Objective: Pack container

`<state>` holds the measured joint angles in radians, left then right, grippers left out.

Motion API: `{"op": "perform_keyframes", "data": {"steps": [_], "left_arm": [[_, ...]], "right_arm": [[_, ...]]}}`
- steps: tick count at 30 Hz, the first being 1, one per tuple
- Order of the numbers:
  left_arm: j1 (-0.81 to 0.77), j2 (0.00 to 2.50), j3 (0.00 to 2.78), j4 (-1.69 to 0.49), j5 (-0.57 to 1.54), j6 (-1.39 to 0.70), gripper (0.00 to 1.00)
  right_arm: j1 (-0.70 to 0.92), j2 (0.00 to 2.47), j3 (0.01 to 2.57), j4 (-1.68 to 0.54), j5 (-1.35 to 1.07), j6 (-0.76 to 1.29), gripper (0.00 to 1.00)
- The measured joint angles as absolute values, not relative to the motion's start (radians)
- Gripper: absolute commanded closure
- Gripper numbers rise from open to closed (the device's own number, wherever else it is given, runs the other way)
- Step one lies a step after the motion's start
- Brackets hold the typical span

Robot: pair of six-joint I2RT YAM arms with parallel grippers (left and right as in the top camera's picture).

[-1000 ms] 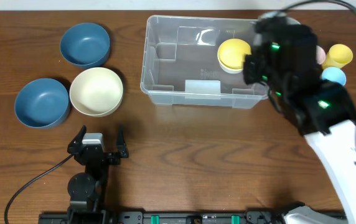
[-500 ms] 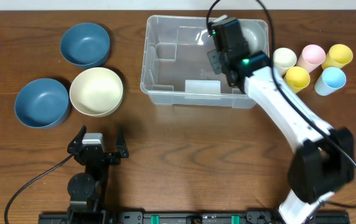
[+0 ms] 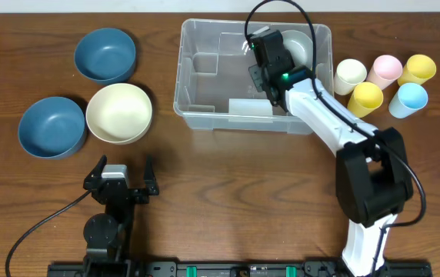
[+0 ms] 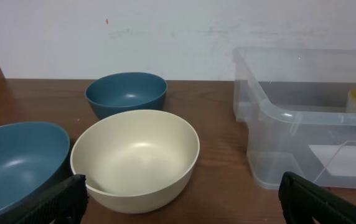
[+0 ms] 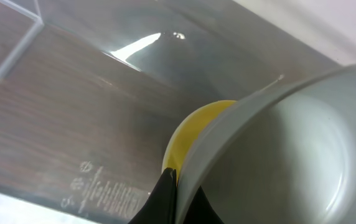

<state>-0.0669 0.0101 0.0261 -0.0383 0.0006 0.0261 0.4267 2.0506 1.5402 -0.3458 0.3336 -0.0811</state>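
Right gripper (image 5: 174, 186), jaws pinched on rim of pale grey round bowl (image 5: 277, 149), now reaches deeper into clear rectangular plastic container (image 3: 235, 23), above round yellow bowl (image 5: 196, 130): nesting imminent; left gripper (image 4: 181, 202) gapes idle.

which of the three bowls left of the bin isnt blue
The cream bowl, nearer than the far blue bowl and right of the near blue bowl; it alone is pale.

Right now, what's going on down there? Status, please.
Left gripper open, holding nothing. Right gripper shut on rim of grey bowl, inside container. Yellow bowl just behind that rim; nothing else seen in the way.
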Motion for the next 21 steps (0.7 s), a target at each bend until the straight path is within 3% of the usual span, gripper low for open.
{"op": "perform_keyframes", "data": {"steps": [6, 11, 13, 21], "left_arm": [[-0.067, 0.01, 0.026, -0.038, 0.001, 0.026, 0.02], [-0.067, 0.01, 0.026, -0.038, 0.001, 0.026, 0.02], [-0.067, 0.01, 0.026, -0.039, 0.001, 0.026, 0.02], [-0.067, 0.01, 0.026, -0.039, 0.001, 0.026, 0.02]], "right_arm": [[0.398, 2.088, 1.54, -0.326, 0.334, -0.08, 0.98], [0.365, 2.09, 1.54, -0.319, 0.331, -0.075, 0.56], [0.357, 2.091, 1.54, -0.32, 0.332, -0.068, 0.49], [0.374, 2.092, 1.54, -0.329, 0.33, -0.074, 0.48]]}}
